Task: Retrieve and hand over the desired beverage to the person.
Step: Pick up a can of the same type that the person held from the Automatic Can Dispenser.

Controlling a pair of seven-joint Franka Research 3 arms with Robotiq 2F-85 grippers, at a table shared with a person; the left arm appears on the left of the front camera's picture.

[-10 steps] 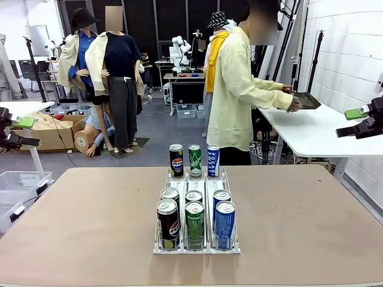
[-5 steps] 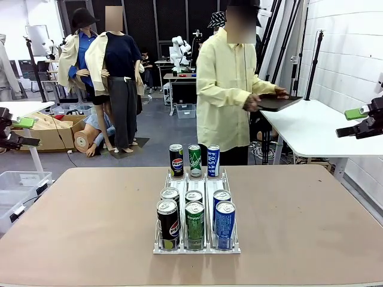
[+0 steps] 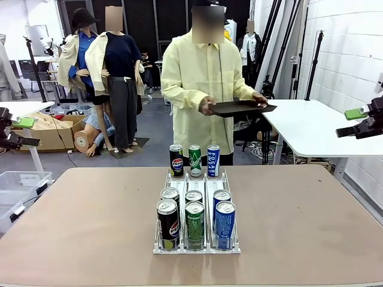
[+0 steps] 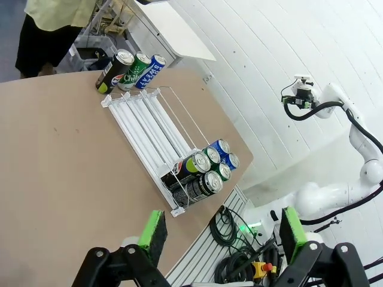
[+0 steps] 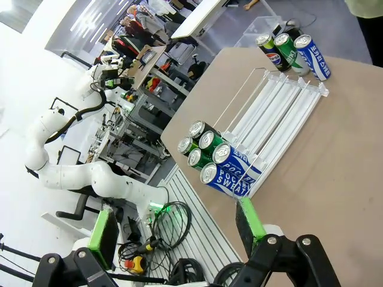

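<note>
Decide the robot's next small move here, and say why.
Probably bring one open claw in over the near cans in the rack, committing to no lane yet. The left claw and right claw both hang open and empty, off to the sides of the table, and the person opposite holds a black tray, pointing at no can.

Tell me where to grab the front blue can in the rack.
Probably the upper wall, from straight above: the front blue can stands upright with its top free. Pinch it left and right, since a gap parts it from the green can, while the second blue can sits close behind.
</note>
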